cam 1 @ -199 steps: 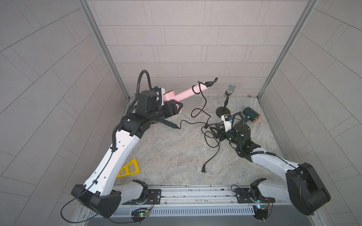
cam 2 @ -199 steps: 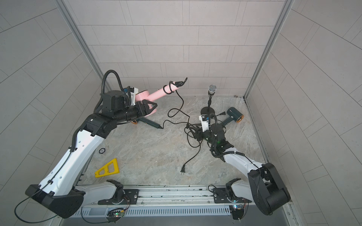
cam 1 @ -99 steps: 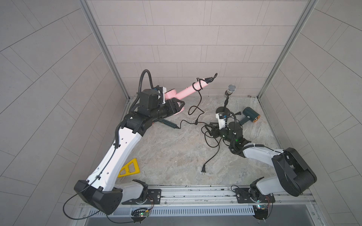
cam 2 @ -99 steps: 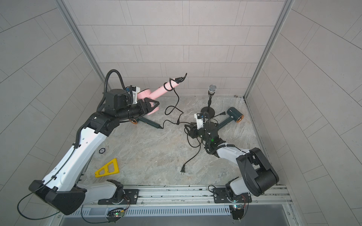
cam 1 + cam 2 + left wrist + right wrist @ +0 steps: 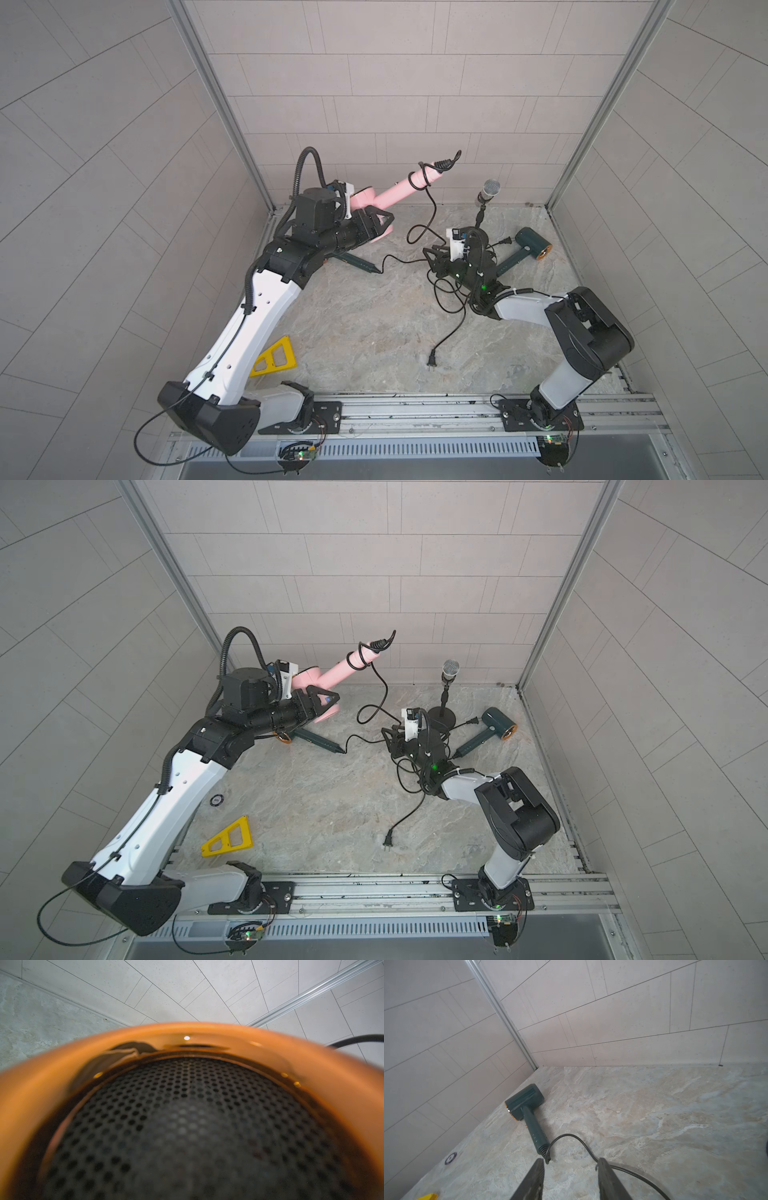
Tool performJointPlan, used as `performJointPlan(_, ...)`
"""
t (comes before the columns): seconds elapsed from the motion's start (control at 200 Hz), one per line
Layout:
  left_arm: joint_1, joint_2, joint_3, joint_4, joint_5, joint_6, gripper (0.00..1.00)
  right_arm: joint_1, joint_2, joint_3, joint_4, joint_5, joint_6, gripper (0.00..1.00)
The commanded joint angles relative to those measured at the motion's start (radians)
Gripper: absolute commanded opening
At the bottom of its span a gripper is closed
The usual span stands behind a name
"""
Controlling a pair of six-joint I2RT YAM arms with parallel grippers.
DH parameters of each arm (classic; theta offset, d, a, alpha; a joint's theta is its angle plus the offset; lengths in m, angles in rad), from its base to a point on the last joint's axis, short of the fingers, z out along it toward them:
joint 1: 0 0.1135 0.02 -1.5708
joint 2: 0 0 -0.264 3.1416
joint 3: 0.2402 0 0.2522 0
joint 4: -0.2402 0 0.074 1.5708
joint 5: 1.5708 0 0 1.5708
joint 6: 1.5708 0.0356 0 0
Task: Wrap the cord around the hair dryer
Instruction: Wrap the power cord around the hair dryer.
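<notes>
In a top view, my left hand (image 5: 374, 224) is clamped on the head of the pink hair dryer (image 5: 395, 195), held above the marbled counter (image 5: 353, 324) by the tiled wall (image 5: 374, 104). Its limp cord (image 5: 432, 208) loops the handle, and I judge the hanging slack easiest to grip. The left wrist view shows only its grille (image 5: 187, 1126), while in the right wrist view my right hand (image 5: 571, 1160) sits low, fingers apart, by a lead (image 5: 583, 1142) from a green dryer (image 5: 525, 1101).

Pink hair dryer (image 5: 399, 193): looked smooth, matt plastic.
Grille ring (image 5: 52, 1064): gleamed like glossy copper metal.
Floor (image 5: 365, 332): looked matt, veined stone.
</notes>
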Motion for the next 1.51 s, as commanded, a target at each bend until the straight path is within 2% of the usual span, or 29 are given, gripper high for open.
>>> performJointPlan(0.0, 0.0, -0.037, 0.005, 0.089, 0.023, -0.012, 0.0, 0.002, 0.021, 0.04, 0.064, 0.007, 0.053, 0.22)
performJointPlan(0.11, 0.002, -0.04, 0.004, 0.078, 0.016, -0.003, 0.0, 0.001, 0.016, 0.039, 0.035, -0.009, 0.061, 0.16)
performJointPlan(0.245, 0.009, -0.037, -0.012, 0.099, 0.002, -0.014, 0.0, 0.001, -0.034, 0.011, -0.078, -0.006, 0.029, 0.0)
performJointPlan(0.35, 0.048, -0.035, -0.053, 0.165, 0.001, -0.065, 0.0, 0.001, -0.093, 0.0, -0.241, -0.031, -0.006, 0.0)
performJointPlan(0.46, 0.146, -0.04, -0.121, 0.247, -0.019, -0.135, 0.0, 0.007, -0.201, -0.019, -0.488, -0.008, -0.071, 0.0)
performJointPlan(0.6, 0.253, -0.019, -0.171, 0.23, -0.191, -0.113, 0.0, 0.092, -0.352, 0.011, -0.898, 0.08, -0.2, 0.0)
performJointPlan(0.68, 0.253, 0.004, -0.173, 0.197, -0.357, -0.049, 0.0, 0.175, -0.396, 0.069, -1.128, 0.114, -0.273, 0.0)
performJointPlan(0.826, 0.227, 0.051, -0.194, 0.179, -0.531, 0.029, 0.0, 0.305, -0.416, 0.214, -1.458, 0.146, -0.365, 0.0)
performJointPlan(1.026, 0.135, 0.118, -0.213, 0.143, -0.773, 0.188, 0.0, 0.425, -0.401, 0.449, -1.661, 0.23, -0.457, 0.0)
performJointPlan(1.131, 0.099, 0.156, -0.239, 0.135, -0.835, 0.257, 0.0, 0.441, -0.382, 0.561, -1.698, 0.288, -0.512, 0.0)
performJointPlan(1.291, 0.051, 0.226, -0.249, 0.106, -0.8, 0.357, 0.0, 0.428, -0.331, 0.717, -1.678, 0.358, -0.625, 0.0)
performJointPlan(1.501, 0.008, 0.226, -0.243, 0.007, -0.513, 0.475, 0.0, 0.268, -0.221, 0.869, -1.644, 0.296, -0.723, 0.0)
